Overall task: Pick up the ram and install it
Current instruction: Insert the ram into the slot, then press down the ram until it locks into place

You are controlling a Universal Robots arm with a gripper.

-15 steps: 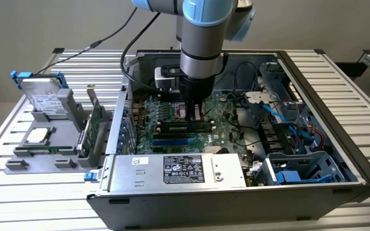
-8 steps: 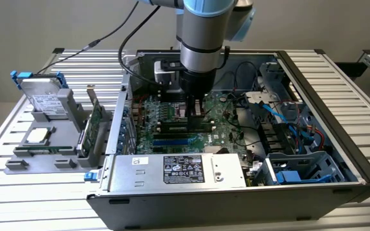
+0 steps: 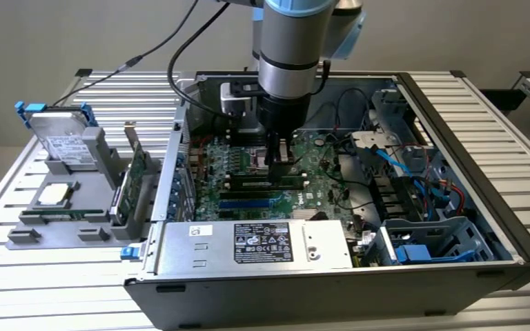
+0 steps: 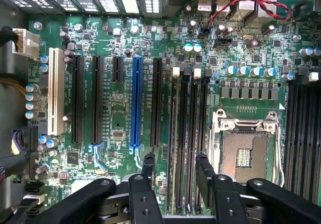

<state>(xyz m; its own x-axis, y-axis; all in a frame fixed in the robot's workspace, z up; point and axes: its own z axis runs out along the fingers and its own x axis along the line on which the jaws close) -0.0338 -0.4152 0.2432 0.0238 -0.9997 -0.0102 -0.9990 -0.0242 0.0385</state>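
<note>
Computer case [image 3: 486, 207] open, motherboard [image 4: 115, 123] exposed. Your claw [image 4: 175, 163] sits low inside case over memory slots [image 4: 190, 133]. Fingers [image 4: 148, 166] spread wide, pinching nothing. Ram [image 3: 261, 182] looks seated in slot directly under claw, between fingers, not gripped. Long axis follows slot, from exterior view's left to right. Can't tell if latches closed.
</note>
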